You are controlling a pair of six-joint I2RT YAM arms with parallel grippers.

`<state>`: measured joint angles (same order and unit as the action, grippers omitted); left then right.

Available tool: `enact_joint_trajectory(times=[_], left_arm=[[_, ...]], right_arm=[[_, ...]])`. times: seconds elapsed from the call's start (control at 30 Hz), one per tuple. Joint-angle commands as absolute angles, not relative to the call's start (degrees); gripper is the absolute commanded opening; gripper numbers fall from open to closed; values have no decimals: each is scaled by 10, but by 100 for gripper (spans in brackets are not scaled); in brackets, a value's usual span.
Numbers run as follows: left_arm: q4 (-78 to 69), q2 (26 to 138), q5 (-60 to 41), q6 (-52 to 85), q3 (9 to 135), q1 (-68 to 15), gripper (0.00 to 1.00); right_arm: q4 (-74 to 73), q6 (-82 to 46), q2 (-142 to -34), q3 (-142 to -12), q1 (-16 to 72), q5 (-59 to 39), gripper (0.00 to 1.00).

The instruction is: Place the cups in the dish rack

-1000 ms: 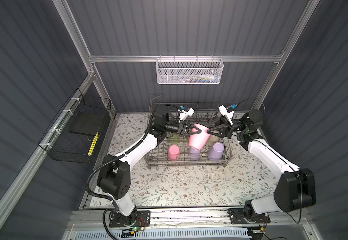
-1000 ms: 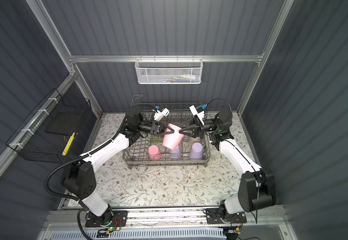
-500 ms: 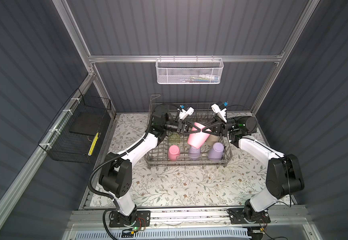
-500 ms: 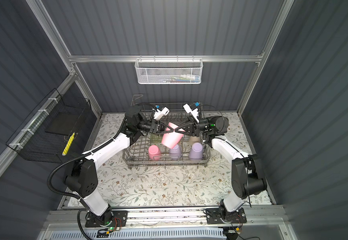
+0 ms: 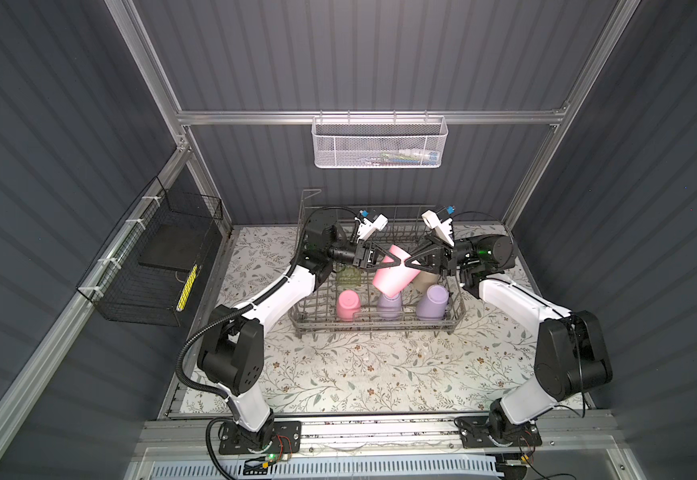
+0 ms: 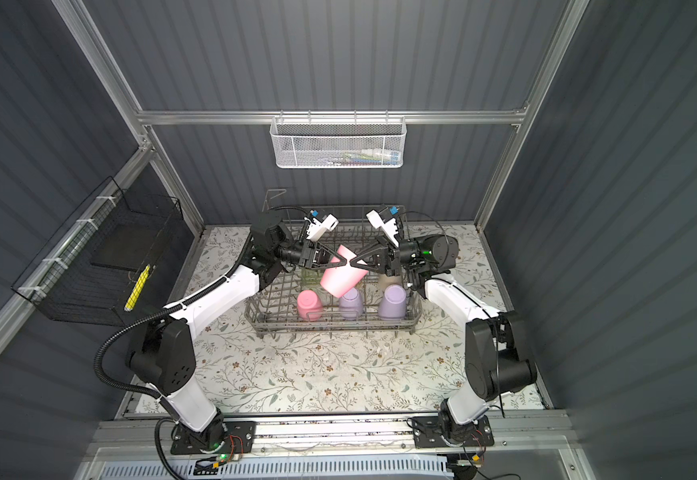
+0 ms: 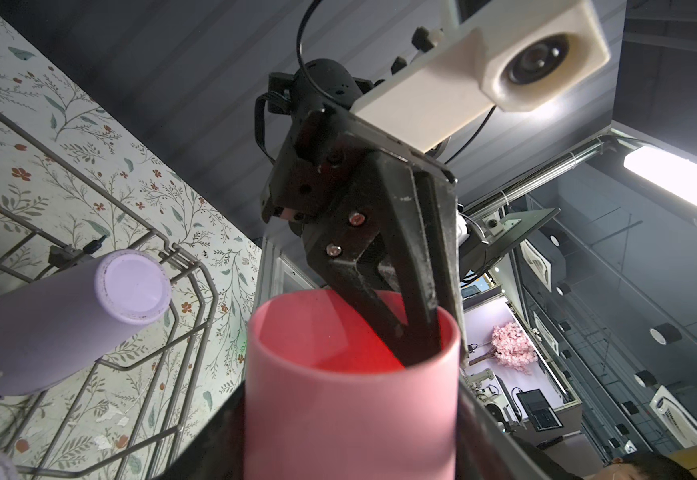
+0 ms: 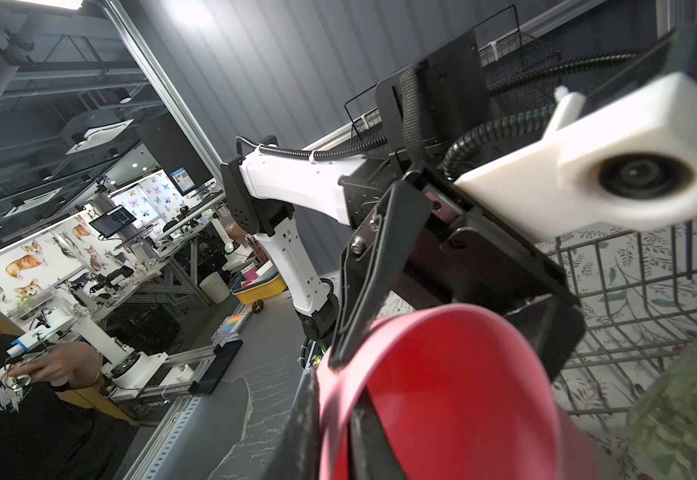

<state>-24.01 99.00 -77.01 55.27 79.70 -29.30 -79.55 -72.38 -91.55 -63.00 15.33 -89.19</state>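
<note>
A pink cup hangs tilted above the grey wire dish rack, held from both sides. My left gripper is shut across its body. My right gripper pinches the rim, one finger inside the mouth and one outside. In the rack stand another pink cup, two lilac cups, a beige cup and a clear green ribbed cup, the front three upside down.
A white mesh basket hangs on the back wall and a black wire basket on the left wall. The floral mat stretches in front of the rack. The rack's low sides sit well below both wrists.
My right gripper has moved in to the pink cup's mouth and closed on its rim. The left gripper has kept its hold, with the cup barely shifted.
</note>
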Motion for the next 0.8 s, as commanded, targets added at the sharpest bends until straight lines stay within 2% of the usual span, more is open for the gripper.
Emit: enact_joint_trajectory(times=[0.0, 0.27, 0.47, 0.77], left_arm=[[-158, 977, -759, 514, 829, -282, 52], [-27, 968, -745, 413, 864, -276, 57], [-16, 958, -737, 405, 867, -266, 61], [9, 955, -734, 386, 878, -258, 61]], right_arm=[[-848, -709, -883, -637, 159, -996, 0], [-848, -724, -883, -656, 160, -992, 0], [-847, -736, -880, -675, 160, -985, 0], [-848, -756, -883, -683, 164, -995, 0]])
